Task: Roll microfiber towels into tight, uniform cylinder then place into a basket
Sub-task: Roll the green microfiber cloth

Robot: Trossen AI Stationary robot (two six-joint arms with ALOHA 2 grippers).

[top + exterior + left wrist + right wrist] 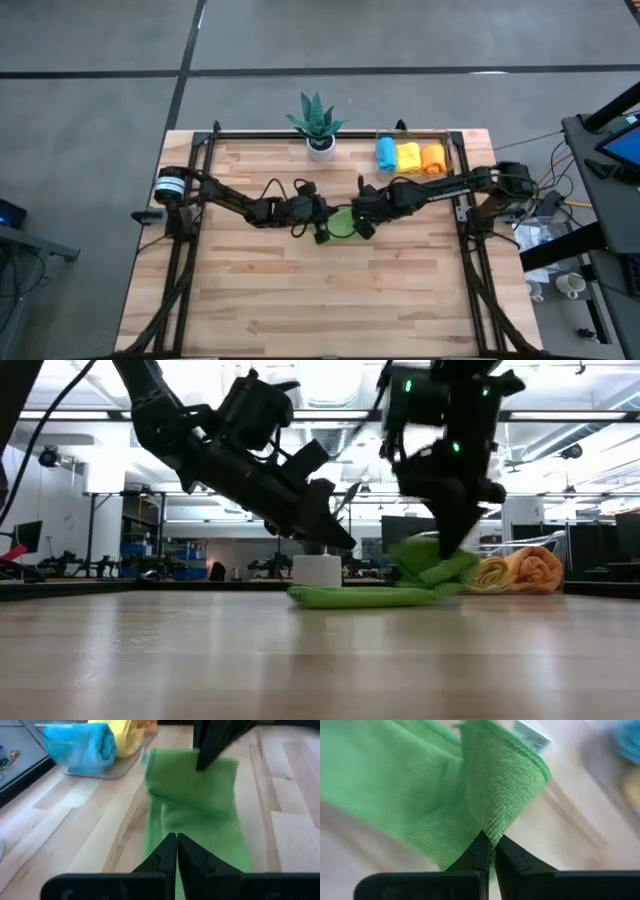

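A green microfiber towel [343,222] lies at the table's middle, its left part flat on the wood [350,597] and its right end raised [432,565]. My right gripper [447,565] is shut on that raised end. My left gripper [348,544] is shut with nothing between its fingers. It slants down from the left and hangs a little above the towel's left part [200,810]. Blue [385,153], yellow [408,155] and orange [431,157] rolls lie side by side in the clear basket [448,150] at the far right. My right gripper pinches a bunched fold at the towel's right end [492,827] between its two fingers, close to the hemmed edge [530,757]. The fingers come steeply from above. That end is lifted and hangs slack; the rest lies on the table.
A green spiky plant in a white pot [319,128] stands at the far edge, left of the basket. A black frame runs along the table's left, right and far sides [300,135]. Bare wood spreads toward the near edge [330,300].
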